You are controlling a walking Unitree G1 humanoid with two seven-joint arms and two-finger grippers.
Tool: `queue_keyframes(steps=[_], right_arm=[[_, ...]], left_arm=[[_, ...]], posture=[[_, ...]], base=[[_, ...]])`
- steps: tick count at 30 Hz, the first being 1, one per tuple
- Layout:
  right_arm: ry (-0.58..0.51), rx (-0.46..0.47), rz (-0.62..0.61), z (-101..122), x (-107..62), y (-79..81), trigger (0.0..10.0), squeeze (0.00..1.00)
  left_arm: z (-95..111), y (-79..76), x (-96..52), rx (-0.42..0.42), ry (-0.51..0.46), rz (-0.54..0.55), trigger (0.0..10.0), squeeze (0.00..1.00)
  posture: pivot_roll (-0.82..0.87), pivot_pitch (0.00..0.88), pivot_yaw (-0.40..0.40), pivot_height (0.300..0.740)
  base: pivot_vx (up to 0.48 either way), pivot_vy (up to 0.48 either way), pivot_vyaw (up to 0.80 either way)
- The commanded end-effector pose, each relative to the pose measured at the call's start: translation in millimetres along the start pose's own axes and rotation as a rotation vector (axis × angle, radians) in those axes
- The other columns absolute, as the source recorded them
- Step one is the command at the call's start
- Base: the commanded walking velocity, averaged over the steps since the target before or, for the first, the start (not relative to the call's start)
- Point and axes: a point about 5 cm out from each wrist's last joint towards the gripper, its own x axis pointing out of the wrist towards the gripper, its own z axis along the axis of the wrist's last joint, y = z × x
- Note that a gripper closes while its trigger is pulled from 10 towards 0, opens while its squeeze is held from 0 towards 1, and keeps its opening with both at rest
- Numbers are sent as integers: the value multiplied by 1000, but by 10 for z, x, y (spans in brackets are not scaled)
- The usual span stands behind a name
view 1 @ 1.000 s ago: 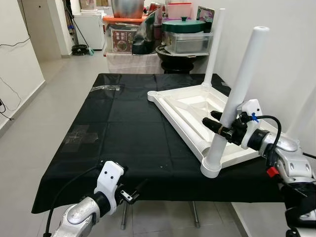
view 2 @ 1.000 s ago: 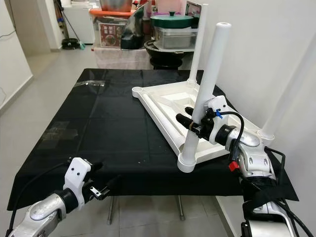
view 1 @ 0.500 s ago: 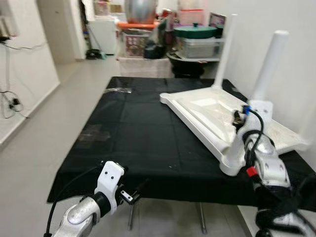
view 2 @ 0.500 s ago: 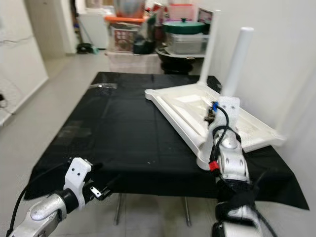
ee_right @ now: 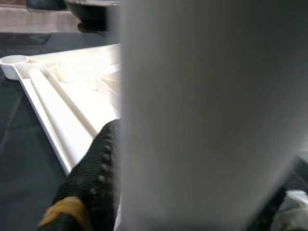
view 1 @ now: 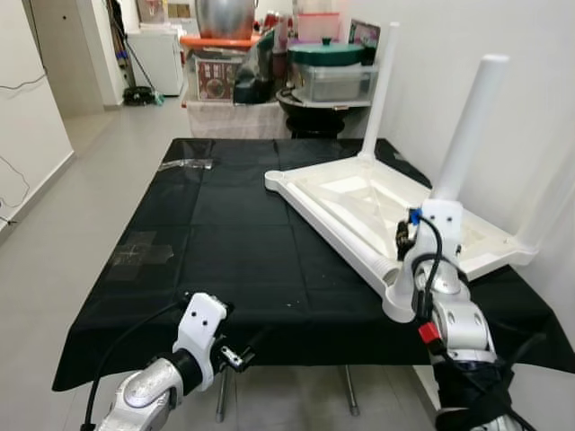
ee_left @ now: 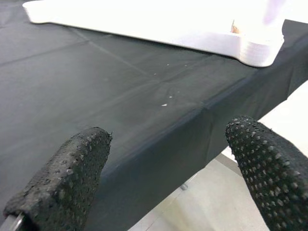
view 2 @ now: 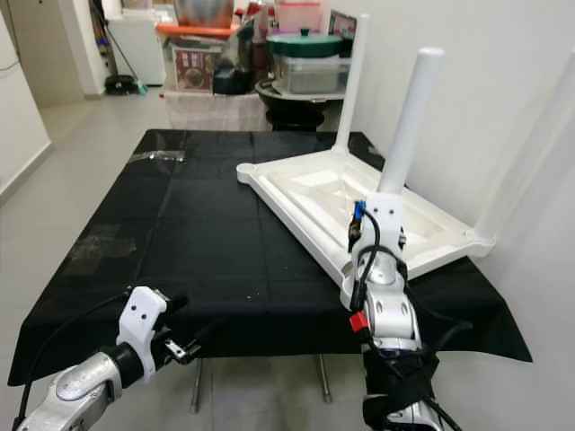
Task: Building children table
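Hovering below the near edge of the black table [view 1: 225,242], the left gripper [ee_left: 168,159] is open and empty. The right gripper [view 1: 406,241] clasps the near leg [view 1: 467,126], upright in the near corner of the upturned tabletop [view 1: 359,202]. Open cloth lies left.

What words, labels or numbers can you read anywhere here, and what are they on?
None can be read.
Red box on the cluttered shelf behind the black table: it has printing and a picture on its face, too small and blurred to read.
White children's tabletop, its legs and both robot arms: no lettering visible.
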Motion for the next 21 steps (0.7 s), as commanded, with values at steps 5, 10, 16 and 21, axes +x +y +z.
queue_keyframes(steps=[5,10,16,21], right_arm=[[-29,-21,291,125,33,65,10000,0],[-148,-191,788,169,-170,-31,10000,0],[-126,-265,981,201,-140,-99,8353,0],[-133,-223,967,220,-79,-66,0,0]], left_arm=[[-27,-7,-17,-6,15,3,10000,0],[-25,-4,-13,-4,15,-7,10000,0],[-9,25,-3,6,12,-6,10000,0],[-7,23,-11,7,11,-4,10000,0]], posture=[[59,0,-59,740],[57,0,-55,740],[65,0,-58,740],[69,0,-60,740]], base=[[0,0,0],[0,0,0],[0,0,0],[0,0,0]])
